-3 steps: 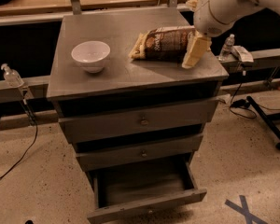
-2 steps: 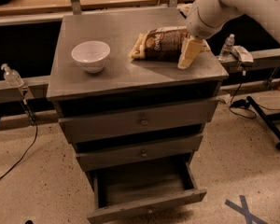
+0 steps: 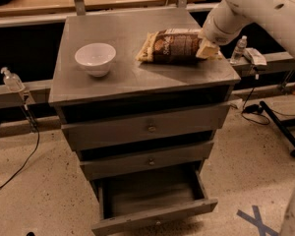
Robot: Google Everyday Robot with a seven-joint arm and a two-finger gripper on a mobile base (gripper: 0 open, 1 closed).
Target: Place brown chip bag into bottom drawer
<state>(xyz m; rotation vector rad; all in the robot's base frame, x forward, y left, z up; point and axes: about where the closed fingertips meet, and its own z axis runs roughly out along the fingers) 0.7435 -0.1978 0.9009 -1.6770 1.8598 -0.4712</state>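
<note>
1. Nearest to me, at the floor, the bottom drawer [image 3: 155, 220] is pulled out and open. I see nothing inside it, so it is ready to receive the bag.
2. Above it, the middle drawer [image 3: 150, 161] and the top drawer [image 3: 150, 128] are both closed.
3. On the cabinet top [image 3: 118, 77], a white bowl [image 3: 95, 58] stands at the left, well apart from the bag.
4. The bag [image 3: 169, 46] lies flat on the right part of the top, its long side running left to right. It is not lifted.
5. The gripper [image 3: 207, 47] is at the right end of the bag, low and touching it or just above it. It is about half open and closing, but I cannot tell whether it already has hold of the bag.
6. My judgement: the task is at an early stage. The drawer is open, but the grasp is not confirmed, and lifting the bag, carrying it down and releasing it in the drawer are all left to do.
</note>
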